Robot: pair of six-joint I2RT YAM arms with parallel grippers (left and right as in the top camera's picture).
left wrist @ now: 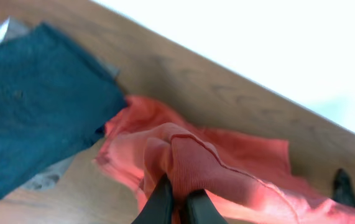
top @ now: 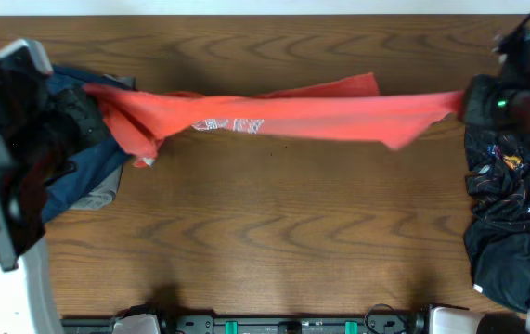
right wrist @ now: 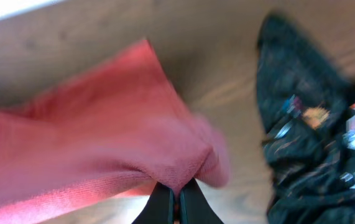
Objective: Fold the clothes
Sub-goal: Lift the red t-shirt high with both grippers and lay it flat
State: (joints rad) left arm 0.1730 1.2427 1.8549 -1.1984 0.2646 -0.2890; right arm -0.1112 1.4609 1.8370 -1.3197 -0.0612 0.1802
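Observation:
A coral-red T-shirt [top: 283, 116] with white block lettering hangs stretched across the far half of the table between both arms. My left gripper [left wrist: 176, 202] is shut on its left end [left wrist: 189, 168], near the navy-blue garments [top: 79, 172]. My right gripper [right wrist: 177, 202] is shut on its right end [right wrist: 102, 143], just above the black shiny patterned garment [top: 506, 213]. In the overhead view the left gripper [top: 93, 97] and right gripper [top: 464, 100] sit at the shirt's two ends.
The navy-blue pile [left wrist: 34, 106] lies at the left edge with a grey piece [top: 102, 197] under it. The black garment [right wrist: 314, 130] lies at the right edge. Bare wooden table [top: 274, 232] fills the near half.

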